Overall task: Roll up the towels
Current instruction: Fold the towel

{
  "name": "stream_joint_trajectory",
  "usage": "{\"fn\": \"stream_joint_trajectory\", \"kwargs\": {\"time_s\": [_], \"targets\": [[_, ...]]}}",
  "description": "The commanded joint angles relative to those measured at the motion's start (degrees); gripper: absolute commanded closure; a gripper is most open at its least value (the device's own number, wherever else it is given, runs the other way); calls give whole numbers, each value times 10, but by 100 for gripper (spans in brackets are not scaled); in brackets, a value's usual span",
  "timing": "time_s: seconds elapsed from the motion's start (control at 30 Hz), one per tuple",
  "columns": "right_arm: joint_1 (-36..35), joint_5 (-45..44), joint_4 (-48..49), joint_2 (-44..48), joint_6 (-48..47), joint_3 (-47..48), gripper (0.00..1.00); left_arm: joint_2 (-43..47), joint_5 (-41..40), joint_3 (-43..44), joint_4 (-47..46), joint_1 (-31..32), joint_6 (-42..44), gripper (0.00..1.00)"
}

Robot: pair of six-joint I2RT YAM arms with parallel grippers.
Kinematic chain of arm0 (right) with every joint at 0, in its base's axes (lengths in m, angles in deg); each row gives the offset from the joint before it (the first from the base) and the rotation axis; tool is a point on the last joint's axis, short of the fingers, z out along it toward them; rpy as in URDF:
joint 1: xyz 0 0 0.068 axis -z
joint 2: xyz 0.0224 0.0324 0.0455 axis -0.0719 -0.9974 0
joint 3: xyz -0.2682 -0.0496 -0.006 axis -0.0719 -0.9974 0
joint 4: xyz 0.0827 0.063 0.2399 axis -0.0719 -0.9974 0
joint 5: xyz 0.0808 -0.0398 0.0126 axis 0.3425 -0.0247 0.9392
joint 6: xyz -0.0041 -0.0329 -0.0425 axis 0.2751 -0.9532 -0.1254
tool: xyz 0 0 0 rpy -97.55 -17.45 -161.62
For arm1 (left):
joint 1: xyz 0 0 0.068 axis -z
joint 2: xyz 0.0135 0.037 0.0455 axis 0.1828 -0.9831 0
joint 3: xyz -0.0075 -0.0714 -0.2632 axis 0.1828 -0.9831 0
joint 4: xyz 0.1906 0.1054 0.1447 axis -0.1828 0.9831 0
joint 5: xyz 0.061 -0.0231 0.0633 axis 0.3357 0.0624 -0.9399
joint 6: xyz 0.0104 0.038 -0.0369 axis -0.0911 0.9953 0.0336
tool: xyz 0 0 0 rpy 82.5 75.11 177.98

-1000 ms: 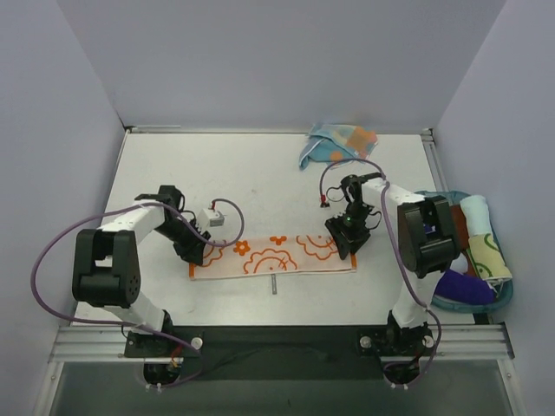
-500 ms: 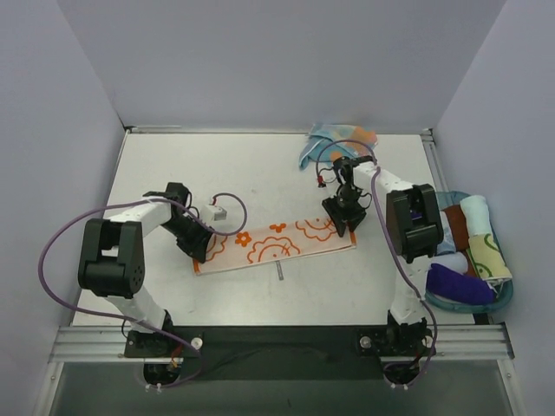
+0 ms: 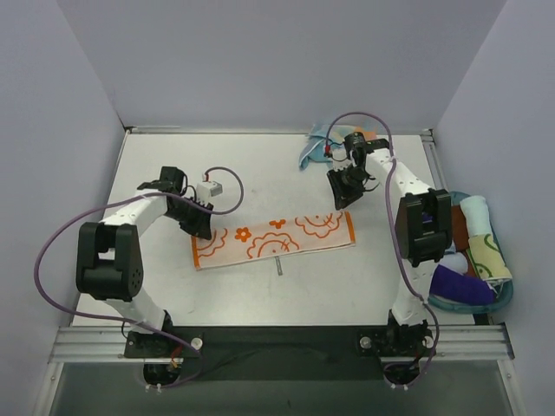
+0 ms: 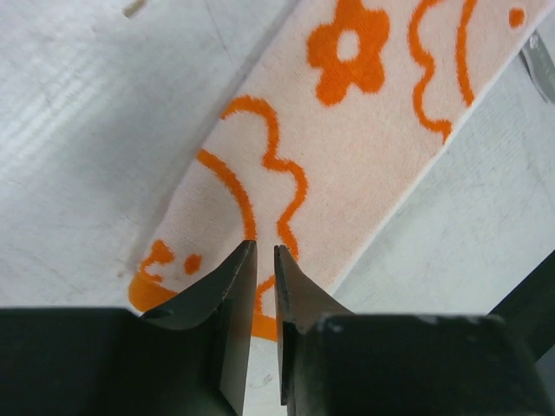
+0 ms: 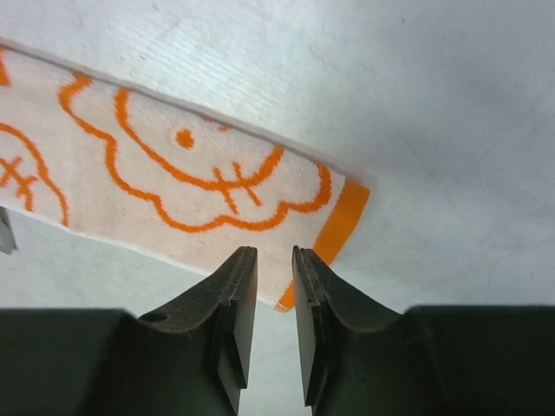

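The white towel with orange cloud prints (image 3: 273, 241) lies flat as a long strip across the table's middle. My left gripper (image 3: 202, 227) hovers over its left end, jaws a narrow gap apart with nothing between them; the wrist view shows the towel (image 4: 347, 156) below the left gripper (image 4: 264, 247). My right gripper (image 3: 341, 194) hangs above and behind the right end, also narrowly open and empty. The right wrist view shows the right gripper (image 5: 275, 250) over the towel's orange-edged corner (image 5: 342, 217). The light blue towel (image 3: 319, 149) lies crumpled at the back, partly behind the right arm.
A blue basket (image 3: 507, 293) at the right edge holds rolled cloths, among them a purple one (image 3: 460, 286). A small metal piece (image 3: 278, 265) lies just in front of the towel. Walls enclose the table on three sides.
Both grippers pulled the towel a little toward the back, then came off its ends. The right arm swung well back toward the blue towel. Both sets of jaws narrowed.
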Motion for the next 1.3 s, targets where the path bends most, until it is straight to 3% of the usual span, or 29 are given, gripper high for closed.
{"fn": "stream_joint_trajectory", "kwargs": {"time_s": [0.0, 0.4, 0.53, 0.6, 0.67, 0.7, 0.73, 0.83, 0.9, 1.27], "targets": [[-2, 20, -25, -28, 28, 27, 78, -25, 28, 36, -46, -18, -55, 76], [1, -86, -18, -123, 34, 49, 87, -77, -69, 24, -69, -44, -66, 85], [0, -85, -19, -122, 36, 57, 86, -75, -54, 19, -67, -43, -67, 85], [1, -77, -21, -98, 36, 52, 83, -65, -28, 22, -57, -43, -64, 78], [3, -71, -21, -57, 40, 44, 75, -42, 8, 23, -49, -43, -67, 65], [4, -71, -22, -43, 41, 34, 70, -31, 15, 22, -50, -43, -71, 62], [6, -71, -22, -28, 43, 27, 59, -10, 18, 22, -50, -41, -78, 58], [14, -69, -26, 18, 55, -1, 50, 31, 24, 16, -53, -40, -84, 50], [17, -77, -32, 34, 67, -16, 50, 56, 19, 13, -58, -40, -85, 43], [24, -79, -19, -11, 116, -78, 59, 86, -11, 20, -59, -39, -82, 41]]}}
